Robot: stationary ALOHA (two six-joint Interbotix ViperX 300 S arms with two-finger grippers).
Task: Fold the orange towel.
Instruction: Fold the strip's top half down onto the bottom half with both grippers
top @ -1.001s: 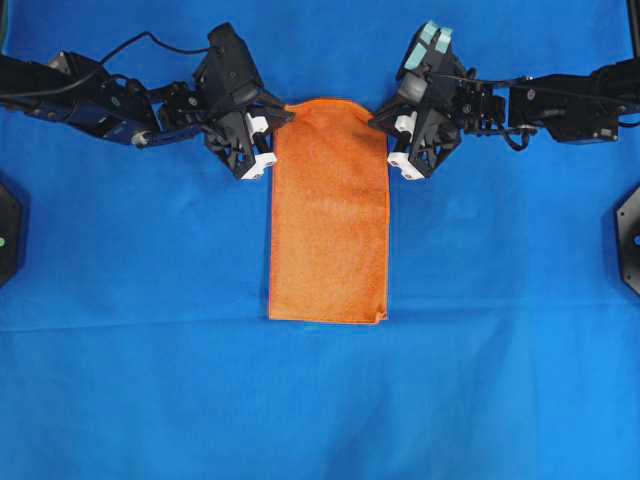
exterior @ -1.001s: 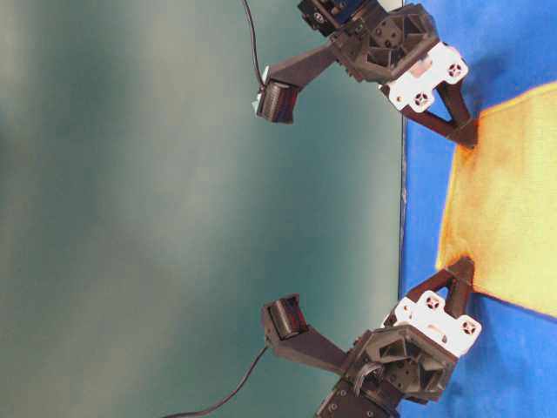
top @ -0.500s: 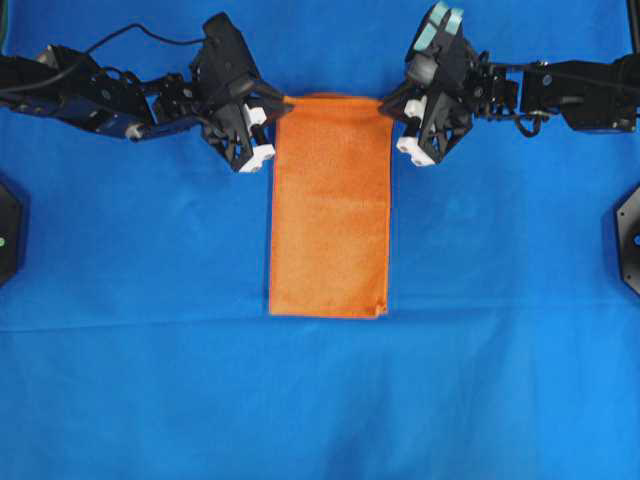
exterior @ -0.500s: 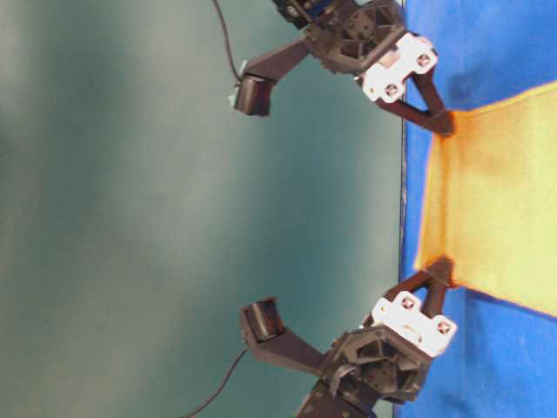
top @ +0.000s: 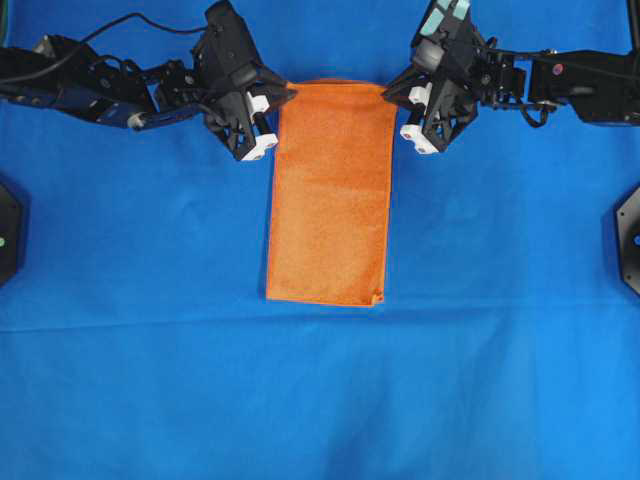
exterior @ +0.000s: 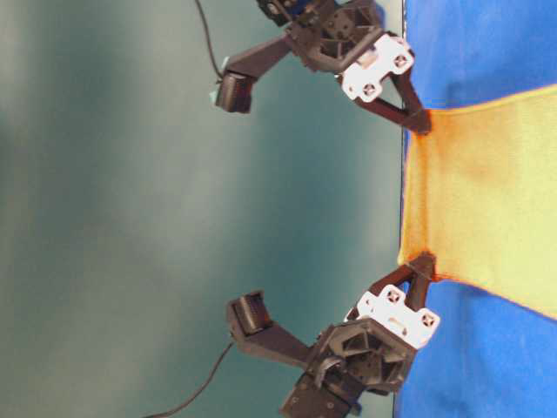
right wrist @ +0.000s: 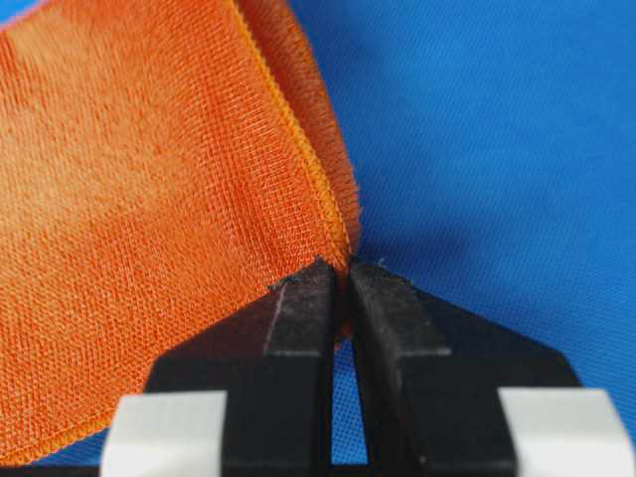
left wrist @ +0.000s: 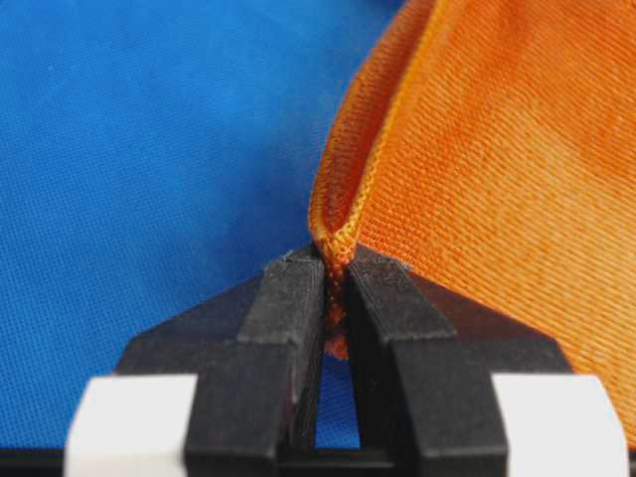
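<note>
Underneath everything, the tabletop (top: 320,400) is covered in bright blue cloth, and the orange towel (top: 328,200) is the landmark on it. It lies as a long narrow strip, already doubled over, running from its far short edge between the two arms down to a near short edge that rests flat on the blue. At the near edge's right corner a small bit of hem sticks out unevenly.

From the table-level view the far end of the towel (exterior: 487,192) is lifted off the cloth and stretched taut between the two arms, while the rest slopes back down.

The left gripper (top: 284,96) sits at the towel's far left corner, its black jaws clamped together on the hem; the left wrist view shows the folded orange edge (left wrist: 343,229) pinched between them. The right gripper (top: 388,94) sits at the towel's far right corner, its jaws likewise pressed shut on the stitched corner (right wrist: 333,234). Both arms reach in from either side of the towel, cables trailing behind them.
</note>
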